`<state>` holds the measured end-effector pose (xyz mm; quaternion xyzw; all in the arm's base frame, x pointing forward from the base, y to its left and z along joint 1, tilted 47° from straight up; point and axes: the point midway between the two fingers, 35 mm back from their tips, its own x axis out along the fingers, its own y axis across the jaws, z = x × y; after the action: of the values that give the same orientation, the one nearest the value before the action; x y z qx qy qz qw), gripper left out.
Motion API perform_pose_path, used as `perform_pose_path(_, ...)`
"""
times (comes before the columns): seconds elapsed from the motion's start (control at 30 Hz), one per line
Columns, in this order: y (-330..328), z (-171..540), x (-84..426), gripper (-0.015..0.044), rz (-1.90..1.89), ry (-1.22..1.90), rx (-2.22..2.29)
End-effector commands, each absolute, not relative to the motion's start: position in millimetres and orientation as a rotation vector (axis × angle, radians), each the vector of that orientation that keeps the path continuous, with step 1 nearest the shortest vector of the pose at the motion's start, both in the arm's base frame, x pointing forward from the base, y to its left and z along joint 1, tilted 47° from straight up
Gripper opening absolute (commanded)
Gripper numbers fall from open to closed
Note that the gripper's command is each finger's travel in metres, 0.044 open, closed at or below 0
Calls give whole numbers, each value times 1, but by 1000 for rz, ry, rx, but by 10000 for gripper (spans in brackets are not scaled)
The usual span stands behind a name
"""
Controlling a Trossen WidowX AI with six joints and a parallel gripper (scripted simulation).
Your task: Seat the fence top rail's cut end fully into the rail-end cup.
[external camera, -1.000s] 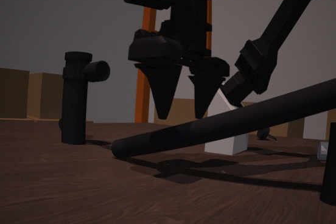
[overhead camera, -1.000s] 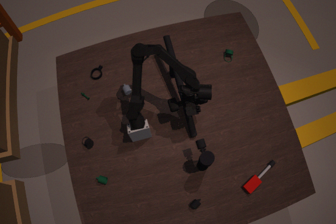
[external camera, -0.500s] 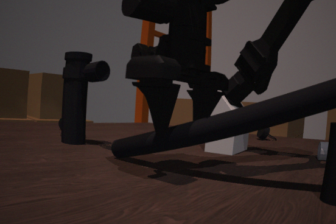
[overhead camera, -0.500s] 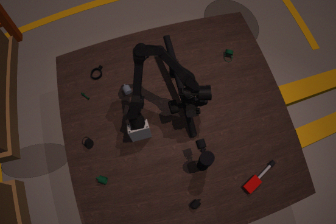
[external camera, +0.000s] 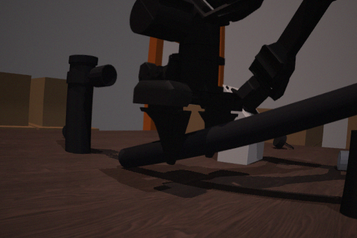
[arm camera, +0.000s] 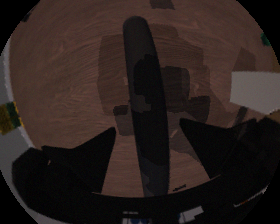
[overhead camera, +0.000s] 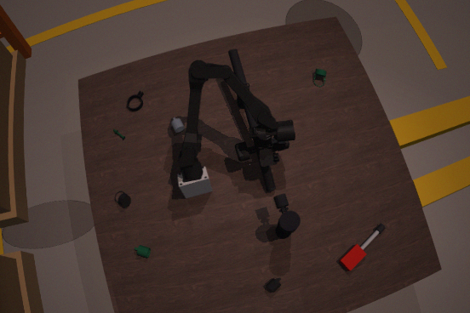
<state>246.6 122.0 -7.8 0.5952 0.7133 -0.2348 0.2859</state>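
Note:
The dark rail (overhead camera: 268,179) (external camera: 275,126) (arm camera: 136,40) slopes down to its cut end, which lies low at or just above the table, short of the big post (overhead camera: 289,222) (external camera: 78,116). The rail-end cup (overhead camera: 281,201) (external camera: 109,74) hangs on the brace band (external camera: 73,77), high up just under the post cap (external camera: 83,59); its mouth is empty and well above the rail's end. My gripper (external camera: 190,156) (arm camera: 147,125) is open and points down, its fingers on either side of the rail near the cut end, tips at about the rail's underside. The loop cap is hidden or too dark to make out.
A red-and-white tool (overhead camera: 353,257) lies right of the post, and a small dark part (overhead camera: 272,285) beyond it. Green parts (overhead camera: 320,75) (overhead camera: 143,251), a black ring (overhead camera: 134,102) and a grey cup (overhead camera: 177,125) lie farther off. A short post (external camera: 350,180) stands at the exterior view's right edge.

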Motion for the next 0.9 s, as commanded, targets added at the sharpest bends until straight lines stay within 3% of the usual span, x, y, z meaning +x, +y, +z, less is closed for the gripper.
perform_pose_path(0.0,127,-11,244,440,-629,1915,1594)
perform_pose_path(0.4,127,-11,244,125,-629,1915,1594)
perform_pose_path(0.6,127,-11,244,85,-629,1915,1594)
perform_pose_path(0.7,125,-10,244,6,-629,1915,1594)
perform_pose_path(0.87,120,-7,246,0,-636,1904,1588)
